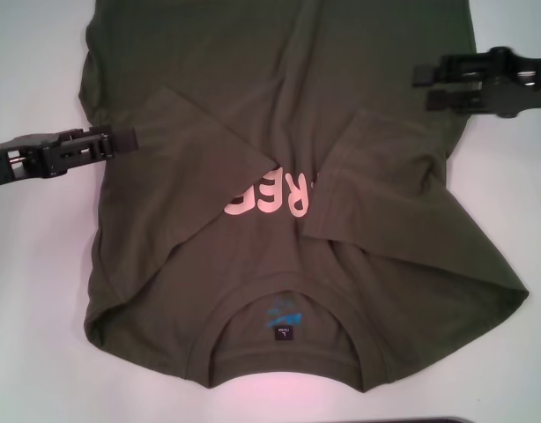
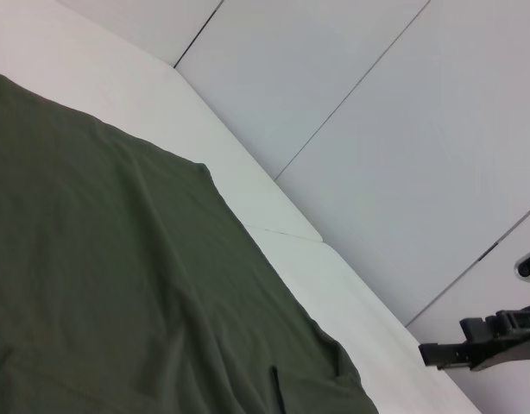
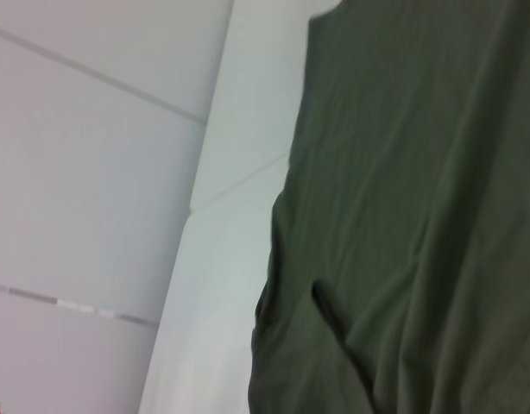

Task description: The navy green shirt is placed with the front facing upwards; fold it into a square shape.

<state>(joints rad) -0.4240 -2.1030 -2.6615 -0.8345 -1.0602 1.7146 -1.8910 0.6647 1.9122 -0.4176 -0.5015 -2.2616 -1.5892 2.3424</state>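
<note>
Here the shirt point(image 1: 279, 176) is spread on the worktop point(image 1: 41, 70), sleeves folded inward, limp and best pinched at its side edges, with the left tool point(image 1: 129, 139) and the right tool point(image 1: 426, 85) both open.

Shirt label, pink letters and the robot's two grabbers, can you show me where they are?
blue neck label point(image 1: 283, 317), head view, on the blue patch inside the collar.
pink lettering point(image 1: 270, 199), head view, on the middle letters.
left gripper point(image 1: 129, 138), head view, at its fingertips.
right gripper point(image 1: 426, 85), head view, between its two fingertips.
</note>
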